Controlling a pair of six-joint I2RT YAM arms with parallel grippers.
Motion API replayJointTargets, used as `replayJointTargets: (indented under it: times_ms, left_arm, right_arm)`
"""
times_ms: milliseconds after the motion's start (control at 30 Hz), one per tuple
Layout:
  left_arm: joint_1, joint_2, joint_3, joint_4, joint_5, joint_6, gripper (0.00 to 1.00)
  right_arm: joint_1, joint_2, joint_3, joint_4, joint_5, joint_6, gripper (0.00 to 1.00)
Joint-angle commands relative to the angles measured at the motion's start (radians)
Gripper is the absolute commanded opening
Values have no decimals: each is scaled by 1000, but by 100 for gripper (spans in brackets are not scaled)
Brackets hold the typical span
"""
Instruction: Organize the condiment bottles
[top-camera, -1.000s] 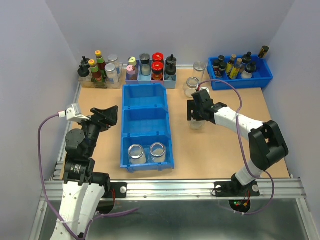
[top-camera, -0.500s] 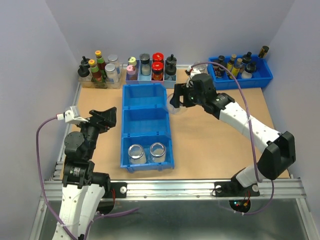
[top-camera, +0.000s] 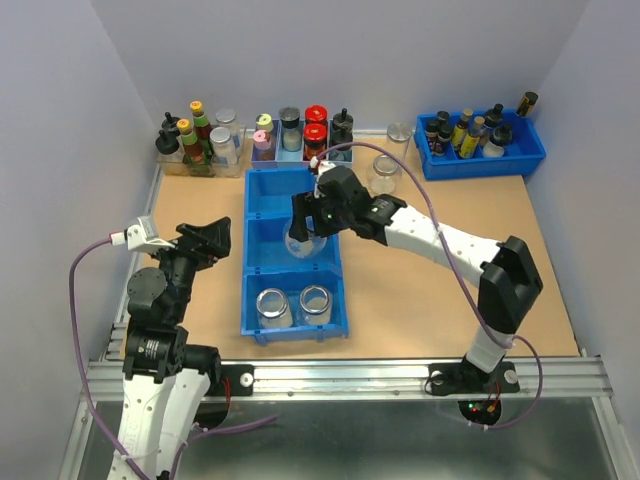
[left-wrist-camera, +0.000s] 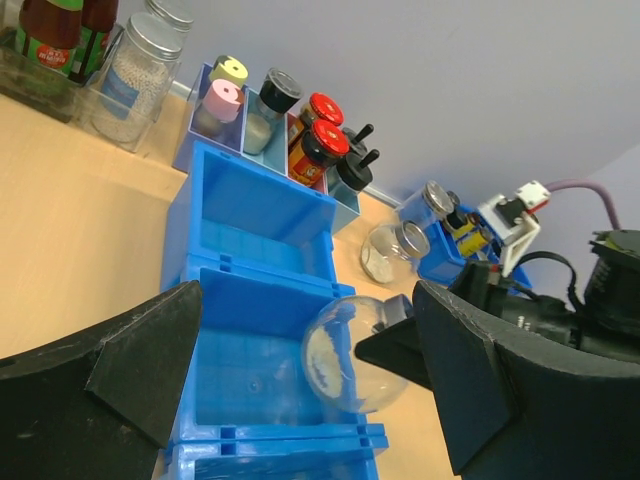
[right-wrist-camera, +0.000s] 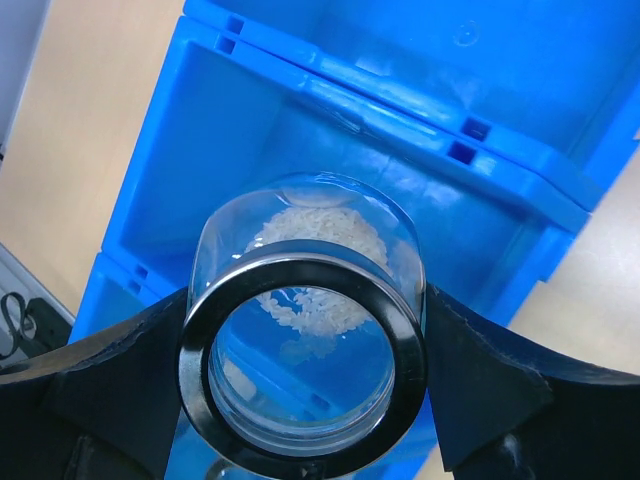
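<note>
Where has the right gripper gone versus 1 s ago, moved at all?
Yes. In the top view the right gripper, holding a glass jar, has moved left, from above the tabletop right of the blue bin to over its middle compartment.

Top view — fixed high at the near side, looking down over the whole table (top-camera: 420, 290). Left wrist: low, angled across toward the back wall (left-wrist-camera: 450, 80). Right wrist: close in, facing down. All three share the blue bin (top-camera: 290, 192) and glass jar (top-camera: 303, 243).
</note>
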Motion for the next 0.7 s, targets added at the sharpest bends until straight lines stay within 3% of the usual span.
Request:
replayJointTargets:
  times_ms: [0, 267, 500, 667]
  left_arm:
    - [0, -13, 39, 28, -5, 20, 97]
    - [0, -16, 28, 33, -5, 10, 97]
    - [0, -15, 22, 45, -2, 3, 97]
    - [0, -10, 18, 56, 8, -3, 97]
  right_arm:
    - [38, 25, 130, 96, 92, 40, 0]
    - [75, 159, 201, 87, 142, 80, 0]
    - [144, 274, 284, 36, 343, 168, 0]
    - [177, 334, 346, 7, 399, 189, 0]
